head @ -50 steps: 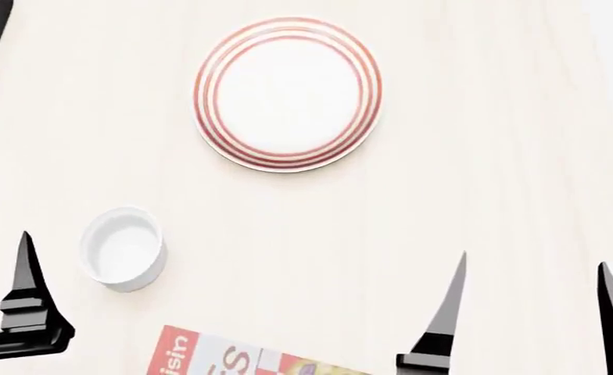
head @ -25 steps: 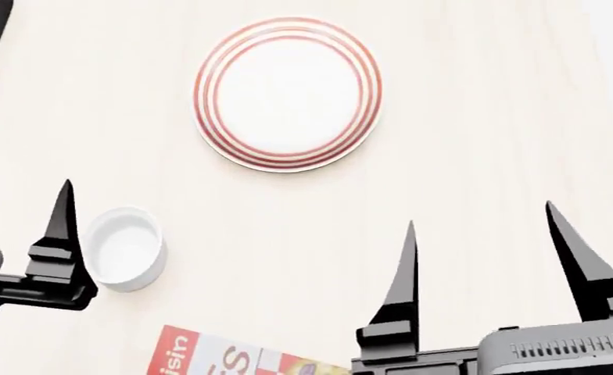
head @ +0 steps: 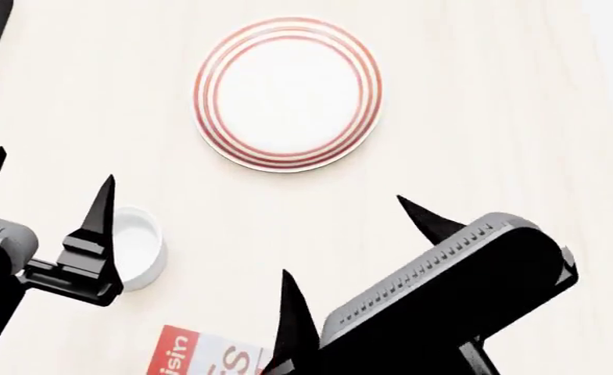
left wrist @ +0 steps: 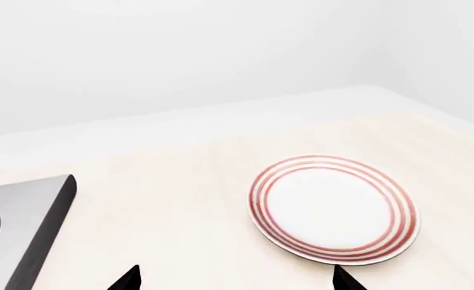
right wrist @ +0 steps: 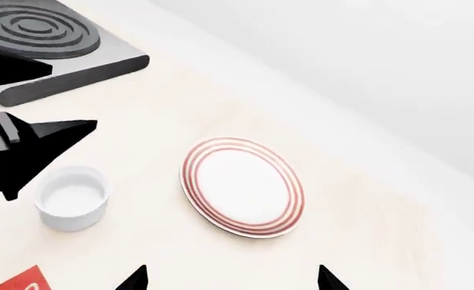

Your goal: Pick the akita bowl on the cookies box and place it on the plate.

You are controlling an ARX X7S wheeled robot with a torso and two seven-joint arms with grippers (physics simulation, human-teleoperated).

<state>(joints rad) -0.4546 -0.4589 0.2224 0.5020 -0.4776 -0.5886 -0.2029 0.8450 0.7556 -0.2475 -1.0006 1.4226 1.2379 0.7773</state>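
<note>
Both arms have swung up over the worktop (head: 474,117); the right hand (head: 359,250) and left hand (head: 46,191) hang open and empty, short of the plate (head: 287,94). The akita bowl is out of view; only a corner of the cookies box (head: 197,355) shows, so the pick looks not yet begun.

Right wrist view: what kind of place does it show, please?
Probably a kitchen counter: a black stove burner set in a grey cooktop, a red-ringed plate and a small white cup on a pale wooden surface.
</note>
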